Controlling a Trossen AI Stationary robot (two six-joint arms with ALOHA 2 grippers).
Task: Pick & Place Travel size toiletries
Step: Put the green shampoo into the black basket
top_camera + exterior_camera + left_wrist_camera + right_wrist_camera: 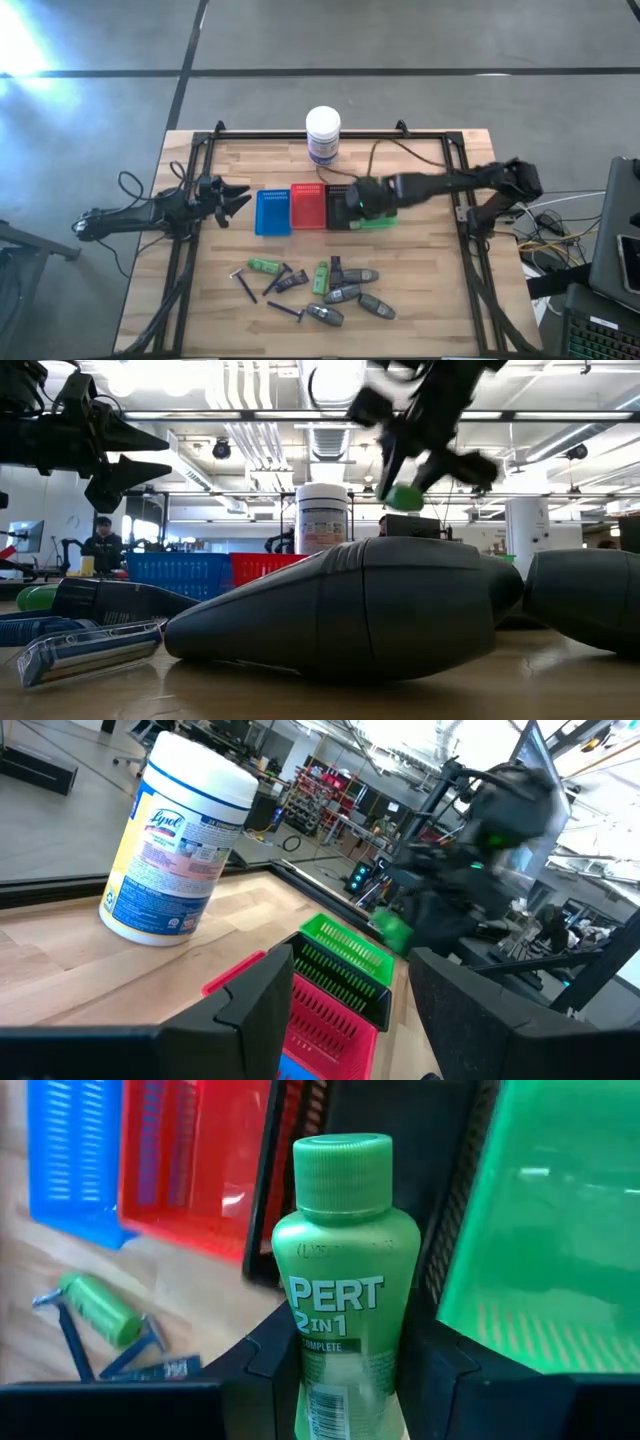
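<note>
Above the black slotted plastic tray, a small green plastic Pert bottle is gripped by the right gripper.
Left gripper is held open at the table's left.

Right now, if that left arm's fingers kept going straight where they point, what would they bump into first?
Probably the right arm: the left gripper points over the trays toward it, with the white jar off to one side. Depth is uncertain.

The green bottle is showing "PERT 2IN1 COMPLETE"; behind the trays, the white jar is seemingly reading "Lysol".
</note>
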